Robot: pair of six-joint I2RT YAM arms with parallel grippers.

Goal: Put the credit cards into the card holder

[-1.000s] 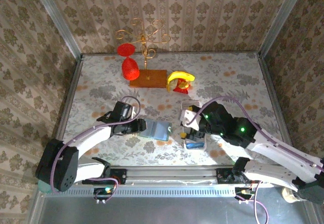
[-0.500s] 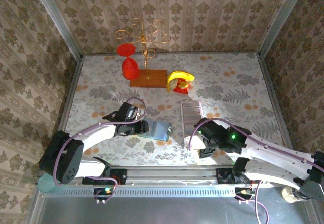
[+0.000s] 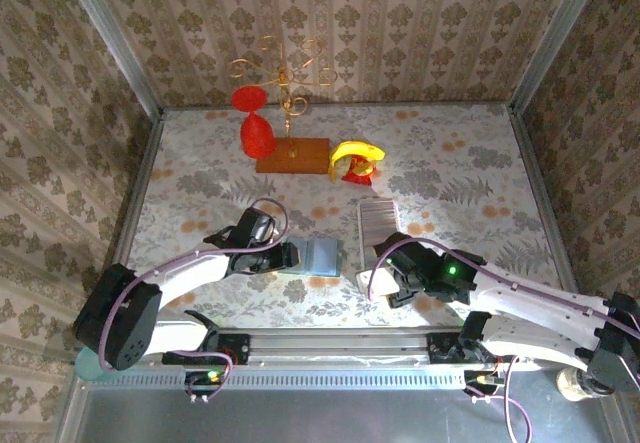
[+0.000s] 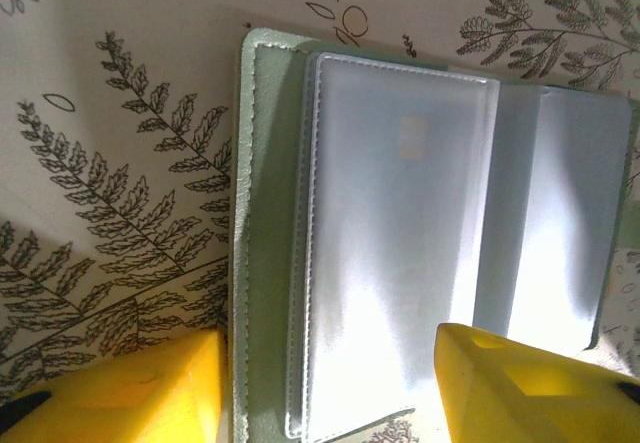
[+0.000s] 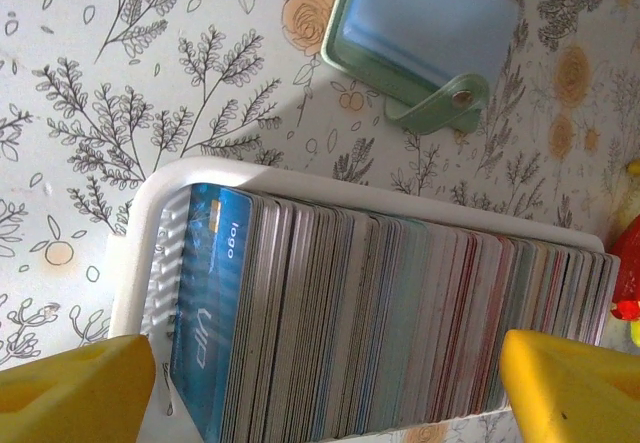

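Wallpapered walls on three sides; floral-print tabletop (image 3: 450,163) below.

- White tray (image 3: 378,218) lies lengthwise, near edge to far, right of centre. Taken as the reference.
- Credit cards (image 5: 400,323) stand on edge in the tray, packed in a row along its length. The front one at the tray's near end is bright blue (image 5: 210,303), with a little bare tray floor before it.
- Card holder (image 3: 312,257), sage green, lies flat on the tabletop just left of the tray's near half, not touching it. It is opened out, clear sleeves facing up. Its snap tab (image 5: 445,103) points toward the tray.
- Left tool (image 3: 290,255) sits at the holder's edge farthest from the tray. Its yellow fingers (image 4: 130,388) are spread, one beside the green cover, the other over the clear sleeve. It clamps nothing; whether the tips press on the holder, cannot tell.
- Right tool (image 3: 385,281) hangs over the tray's near end, fingers (image 5: 75,388) spread wide on either side of the card row, empty.
- Beyond the tray's far end: a yellow-and-red object (image 3: 357,155), a wooden base with a gold wire stand (image 3: 291,153), a red glass (image 3: 257,135).
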